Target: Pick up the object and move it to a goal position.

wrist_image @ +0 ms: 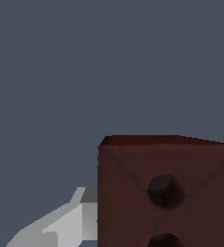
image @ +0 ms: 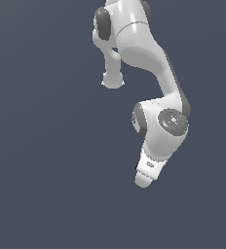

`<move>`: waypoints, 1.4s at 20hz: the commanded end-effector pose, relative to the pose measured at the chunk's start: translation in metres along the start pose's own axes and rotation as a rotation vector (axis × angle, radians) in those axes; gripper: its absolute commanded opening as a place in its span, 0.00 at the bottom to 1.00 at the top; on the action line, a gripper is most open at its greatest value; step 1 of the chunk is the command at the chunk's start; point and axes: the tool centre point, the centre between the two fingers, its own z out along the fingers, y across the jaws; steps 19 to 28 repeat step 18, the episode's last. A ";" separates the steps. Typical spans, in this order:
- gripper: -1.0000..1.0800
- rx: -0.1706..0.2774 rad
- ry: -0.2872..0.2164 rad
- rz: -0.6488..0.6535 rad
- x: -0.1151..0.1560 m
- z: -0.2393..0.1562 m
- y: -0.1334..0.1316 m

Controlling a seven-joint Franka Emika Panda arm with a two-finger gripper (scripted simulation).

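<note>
The dark red-brown cube fills much of the wrist view, very close to the camera, with two dark round spots on its near face. One white finger lies against the cube's side; the other finger is hidden. In the exterior view the white gripper points down and toward the exterior view's left. The hand hides nearly all of the cube there; only a thin dark sliver shows at the hand's edge. The jaws appear closed on the cube.
The white arm reaches down from the top of the exterior view, with its base post behind. Everything around it is a plain dark blue-grey surface with no other objects or marker in view.
</note>
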 end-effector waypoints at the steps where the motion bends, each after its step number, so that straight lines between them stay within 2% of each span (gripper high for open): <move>1: 0.00 -0.002 0.001 0.000 0.010 -0.004 0.004; 12: 0.00 -0.002 0.001 0.000 0.033 -0.009 0.012; 28: 0.00 -0.002 0.001 0.000 0.035 -0.010 0.013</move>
